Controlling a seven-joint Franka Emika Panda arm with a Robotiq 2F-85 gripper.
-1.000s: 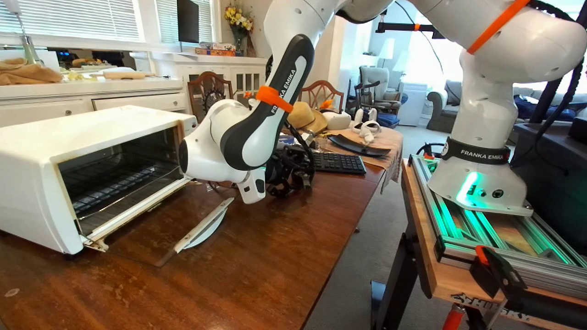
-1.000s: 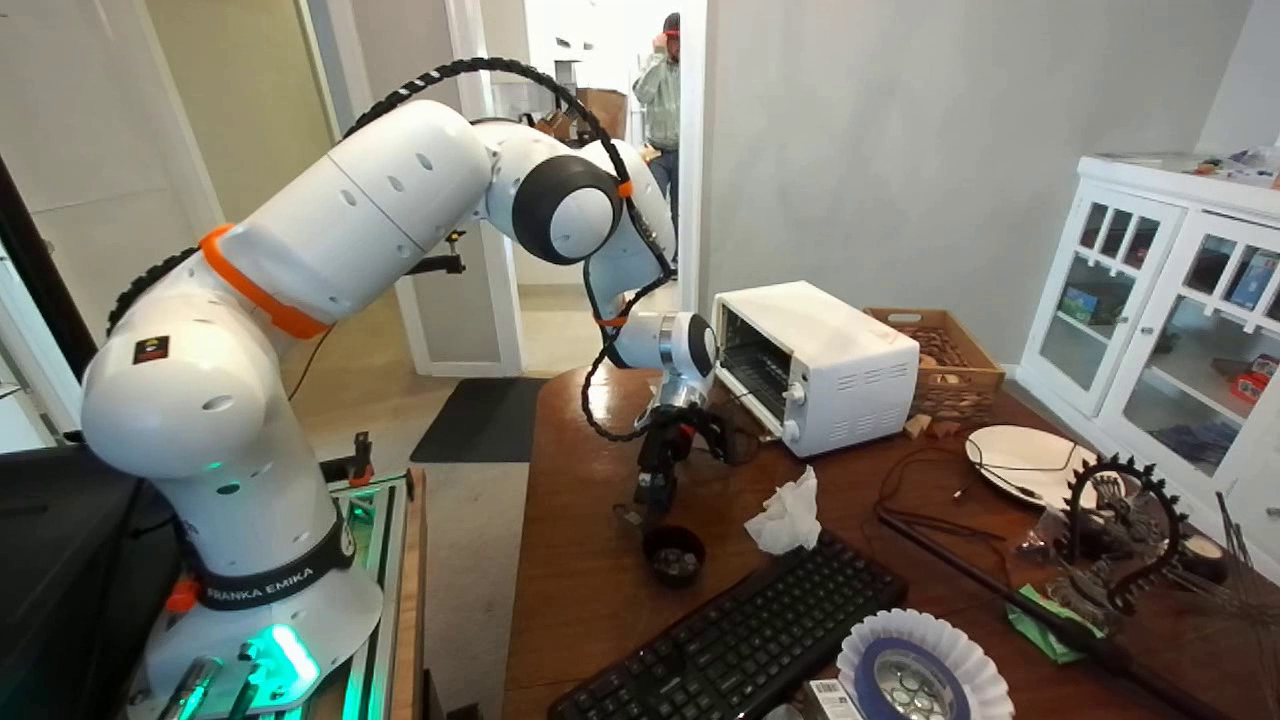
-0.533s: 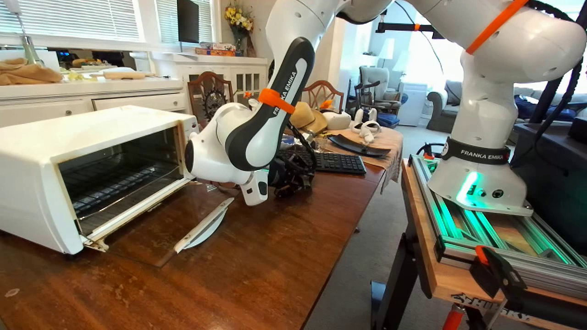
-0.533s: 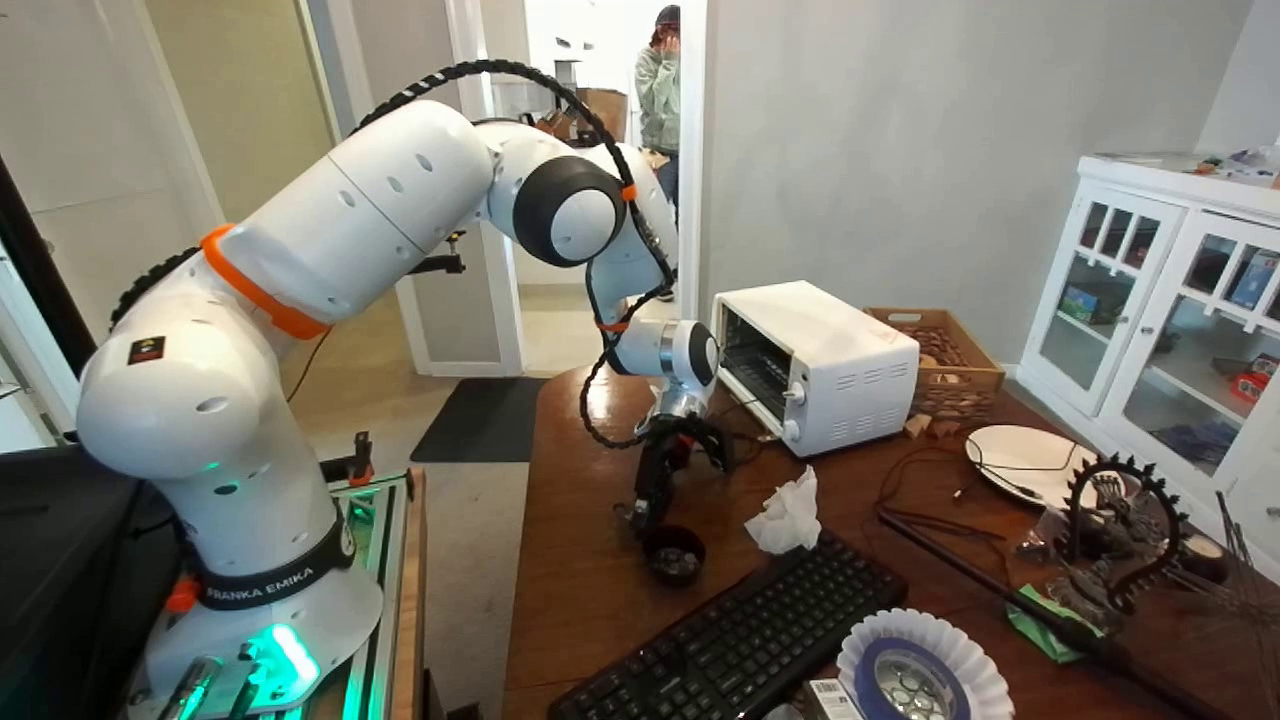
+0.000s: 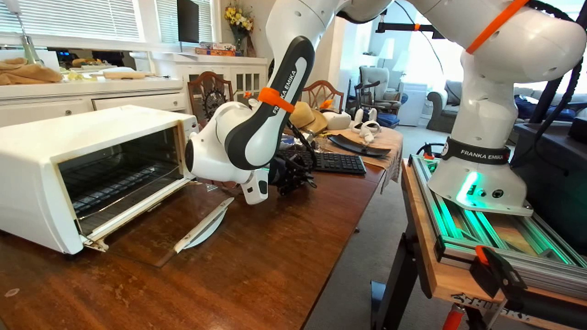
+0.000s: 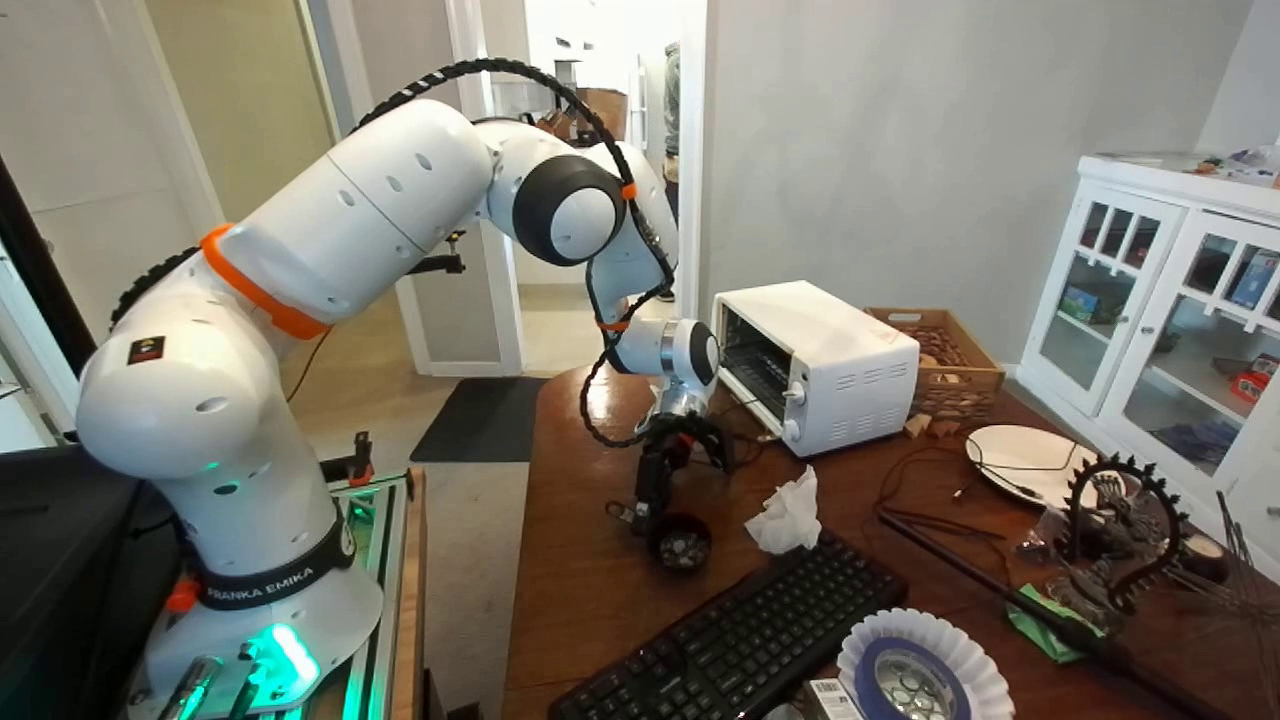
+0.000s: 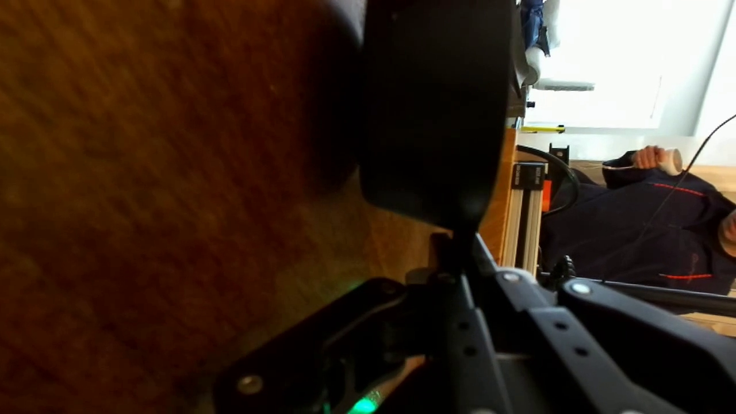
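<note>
My black jointed fingers [image 6: 652,485], in an exterior view, clench the rim of a small, round black bowl [image 6: 684,526], tilted just right of their tips, with a crumpled white paper tissue [image 6: 785,515] farther right.

On the table [image 6: 590,610], I see a white toaster oven [image 6: 860,385], and in an exterior view a woven basket [image 6: 957,395] stands just behind it. A crumpled white tissue [image 6: 785,515] is lying just beside the black keyboard [image 6: 735,640]. I can also notice a white plate [image 6: 1035,445], a straw hat [image 5: 302,116] and a cabinet with glass doors [image 6: 1138,345].
</note>
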